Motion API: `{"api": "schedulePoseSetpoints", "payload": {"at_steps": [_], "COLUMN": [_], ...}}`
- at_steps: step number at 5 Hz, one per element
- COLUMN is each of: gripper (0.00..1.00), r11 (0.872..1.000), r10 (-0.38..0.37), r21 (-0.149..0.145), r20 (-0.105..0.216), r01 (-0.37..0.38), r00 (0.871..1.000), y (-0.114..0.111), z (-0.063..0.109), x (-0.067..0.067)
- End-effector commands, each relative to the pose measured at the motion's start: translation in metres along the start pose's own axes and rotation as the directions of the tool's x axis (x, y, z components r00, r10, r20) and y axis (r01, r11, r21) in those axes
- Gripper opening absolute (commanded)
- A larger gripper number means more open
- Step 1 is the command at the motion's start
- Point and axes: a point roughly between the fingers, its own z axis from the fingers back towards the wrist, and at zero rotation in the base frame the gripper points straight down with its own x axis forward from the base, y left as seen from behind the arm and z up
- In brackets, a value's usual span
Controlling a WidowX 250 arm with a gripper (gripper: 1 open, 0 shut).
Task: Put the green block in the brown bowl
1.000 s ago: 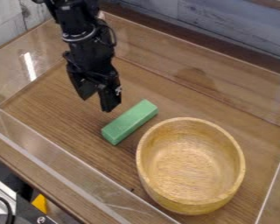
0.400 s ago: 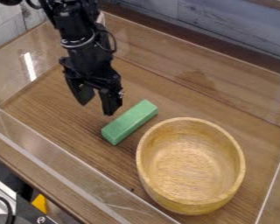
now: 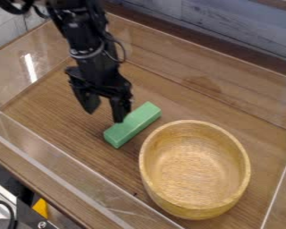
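The green block (image 3: 133, 124) lies flat on the wooden table, a matte green bar pointing from lower left to upper right. Just right of and below it stands the brown bowl (image 3: 195, 167), light tan wood with a thick rim and nothing inside. My gripper (image 3: 103, 106) hangs from the black arm right beside the block's upper left side, low over the table. Its two dark fingers are spread apart with nothing between them, and the right finger (image 3: 119, 108) stands close to the block's edge.
Clear plastic walls (image 3: 62, 183) fence the table on the front and left sides. A pale plank wall (image 3: 229, 22) runs along the back. Bare wood lies behind the block and to the right, toward the far wall.
The gripper has moved down and to the right, closer to the green block, staying open. Block and bowl have not moved.
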Motion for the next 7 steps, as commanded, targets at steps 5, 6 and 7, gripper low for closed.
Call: {"api": "schedulePoseSetpoints", "payload": {"at_steps": [5,6,7], "gripper": [0.00,0.00,0.00], "r11": [1.000,0.999,0.995], "r10": [-0.023,0.038,0.096], "r21": [0.012,0.012,0.012], "r20": [0.003,0.005,0.006], "r01": [0.023,-0.038,-0.096], "r00": [1.000,0.999,0.995], "y": [-0.014,-0.015,-0.014], "z": [-0.011,-0.001,0.006], "x": [0.007,0.002,-0.003]}}
